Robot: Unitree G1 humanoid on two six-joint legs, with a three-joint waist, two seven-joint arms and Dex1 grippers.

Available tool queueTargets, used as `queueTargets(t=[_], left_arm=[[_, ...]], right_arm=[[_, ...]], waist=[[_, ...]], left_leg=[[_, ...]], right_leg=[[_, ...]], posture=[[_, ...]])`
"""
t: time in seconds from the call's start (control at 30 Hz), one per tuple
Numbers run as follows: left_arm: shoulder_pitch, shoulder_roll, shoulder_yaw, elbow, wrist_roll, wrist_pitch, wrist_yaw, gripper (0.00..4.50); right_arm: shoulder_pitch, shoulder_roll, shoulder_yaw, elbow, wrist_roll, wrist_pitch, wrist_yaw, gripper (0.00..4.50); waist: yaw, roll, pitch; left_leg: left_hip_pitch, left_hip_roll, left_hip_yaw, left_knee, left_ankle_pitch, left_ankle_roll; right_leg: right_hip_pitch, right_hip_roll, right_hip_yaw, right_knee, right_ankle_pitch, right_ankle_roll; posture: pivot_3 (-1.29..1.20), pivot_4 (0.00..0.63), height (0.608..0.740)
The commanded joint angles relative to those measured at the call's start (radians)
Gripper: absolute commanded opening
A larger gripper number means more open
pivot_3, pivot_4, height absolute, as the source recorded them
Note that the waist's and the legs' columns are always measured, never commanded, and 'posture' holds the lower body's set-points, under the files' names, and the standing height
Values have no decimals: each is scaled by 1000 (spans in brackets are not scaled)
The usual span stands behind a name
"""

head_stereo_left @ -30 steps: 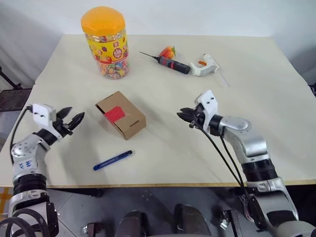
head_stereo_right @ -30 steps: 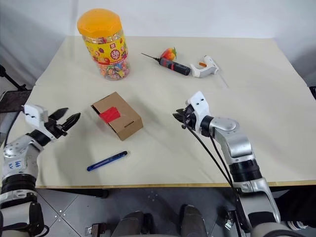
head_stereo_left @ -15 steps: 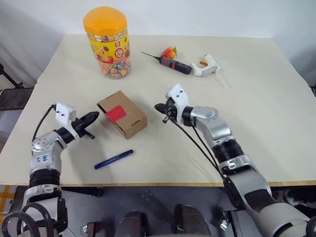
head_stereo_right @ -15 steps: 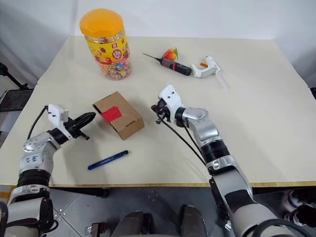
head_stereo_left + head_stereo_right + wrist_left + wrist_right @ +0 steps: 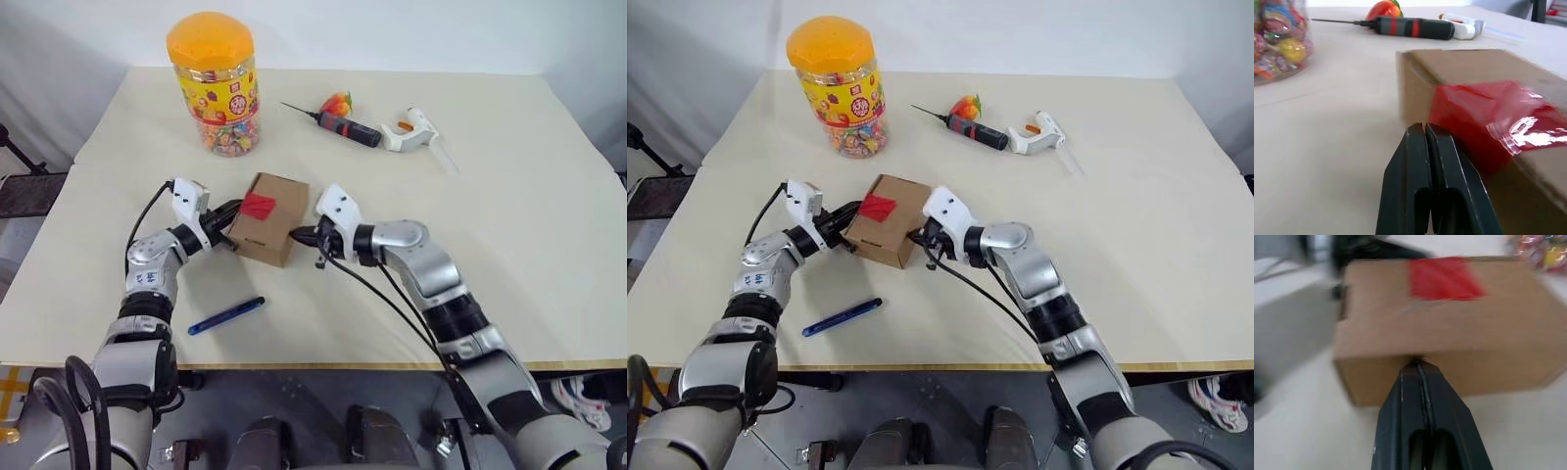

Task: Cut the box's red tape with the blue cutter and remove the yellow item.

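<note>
The brown cardboard box (image 5: 272, 227) lies mid-table with the red tape (image 5: 258, 206) on its top. My left gripper (image 5: 232, 212) is shut, its tips against the box's left end right by the tape (image 5: 1488, 122). From the other side my right gripper (image 5: 300, 235) is shut too, its tip pressed to the box's side wall (image 5: 1449, 338). The box sits squeezed between the two tips. The blue cutter (image 5: 225, 316) lies free on the table near the front edge, below the left arm. The yellow item is hidden.
A candy jar (image 5: 211, 78) with an orange lid stands at the back left. A black-and-red needle tool (image 5: 338, 124), an orange-red fruit toy (image 5: 335, 101) and a white glue gun (image 5: 411, 129) lie at the back. The table's far right is bare.
Both grippers swung inward to the box, the left one closing on the way. The box has turned and slid a little to the right between them.
</note>
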Motion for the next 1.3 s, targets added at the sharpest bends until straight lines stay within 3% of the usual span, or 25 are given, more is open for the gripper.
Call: queueTargets(t=[0.03, 0.17, 0.4, 0.5, 0.6, 0.73, 0.87, 1.07, 1.3], left_arm=[[-62, -41, -19, 62, 33, -48, 5, 82], [-81, -24, -1, 101, 39, -67, 14, 82], [-11, 109, 50, 64, 9, -54, -19, 82], [58, 157, 73, -15, -25, 0, -86, 82], [174, 164, 65, -207, -86, 133, -184, 82], [385, 174, 16, -584, -156, 343, -247, 82], [444, 152, -16, -773, -191, 471, -219, 82], [427, 119, -59, -852, -205, 550, -203, 82], [299, 68, -71, -651, -125, 413, -155, 82]], right_arm=[[-1, 10, 22, -199, 54, 112, 11, 0], [-1, -17, 18, -279, 56, 170, -3, 0], [-66, -67, -92, -274, 88, 198, -53, 0], [-149, -52, -155, -109, 77, 118, -107, 0], [-230, -55, -150, 103, 15, -29, -145, 0], [-411, -41, -125, 589, -92, -299, -211, 0], [-531, -6, -88, 943, -181, -486, -218, 0], [-575, 21, -90, 1111, -227, -566, -131, 0], [-550, -1, -87, 1064, -230, -562, 140, 0]], waist=[[0, -1, 0], [-5, -1, 0], [-7, -2, 0], [-8, -2, 0], [-7, -2, 0], [-16, -2, 0], [-28, -2, 1], [-39, -2, 1], [-30, -2, 1]], left_leg=[[0, 0, 0, 0, 0, 0], [0, -3, 1, 0, 0, 0], [0, -3, 1, 0, 0, 0], [0, -3, 1, 0, 0, 0], [0, -1, 0, 1, 0, 0], [2, 0, -1, 0, 0, 0], [1, 0, -3, 0, 0, 0], [2, 1, -3, -1, 0, 0], [1, 1, -3, 0, 0, 0]], right_leg=[[0, 0, 0, 0, 0, 0], [0, 1, -1, 0, 0, 0], [-1, 1, 0, 0, 0, 0], [-1, 0, 0, 1, 0, 0], [-1, 0, 0, 2, 0, 0], [-2, -1, 3, 7, 0, 0], [-2, -1, 3, 7, 0, 0], [-1, 0, 3, 7, 0, 0], [-1, 0, 3, 7, 0, 0]], posture=[[0, 150, 740], [0, 150, 740], [0, 150, 740], [0, 150, 740], [0, 150, 740], [0, 150, 740], [0, 150, 740], [0, 150, 740], [0, 150, 740]])
